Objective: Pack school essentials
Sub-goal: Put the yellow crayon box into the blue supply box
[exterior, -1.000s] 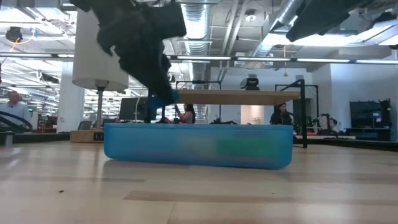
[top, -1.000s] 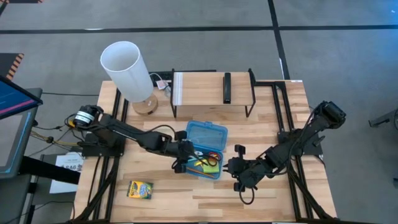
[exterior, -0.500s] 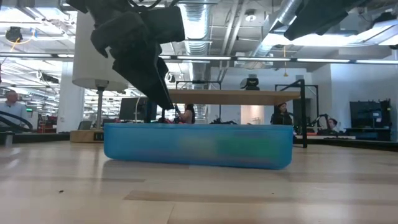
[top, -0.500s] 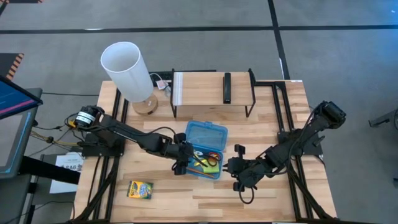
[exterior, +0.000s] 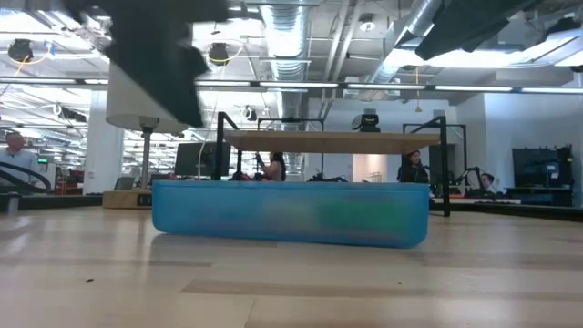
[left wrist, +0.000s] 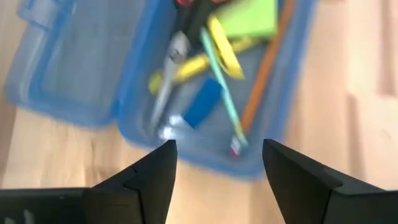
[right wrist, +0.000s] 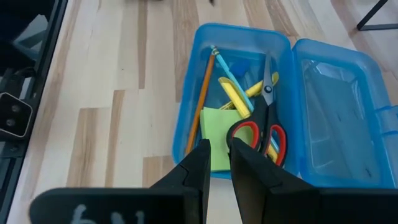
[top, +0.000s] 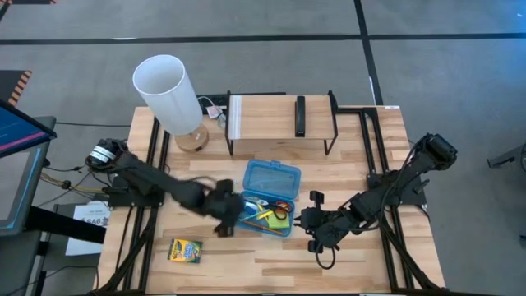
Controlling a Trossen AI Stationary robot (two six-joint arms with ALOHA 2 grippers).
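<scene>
The open blue case lies flat on the table, its lid folded back toward the far edge. In its tray I see the red-handled scissors, green sticky-note pad, orange pencil, yellow pencils, teal pen and blue eraser. The crayon box lies flat near the near-left corner. My left gripper is open, raised off the table just left of the case, holding nothing. My right gripper waits right of the case, fingers slightly apart.
A white lamp stands at the far left. A wooden shelf rack with a black item on it stands along the far edge. Bare tabletop lies near the crayon box and in front of the case. People show in the room behind.
My left gripper has drawn back from over the case's left end toward the table's left and near edges and has risen. The case has stayed in place, and the blue eraser has gone into it.
</scene>
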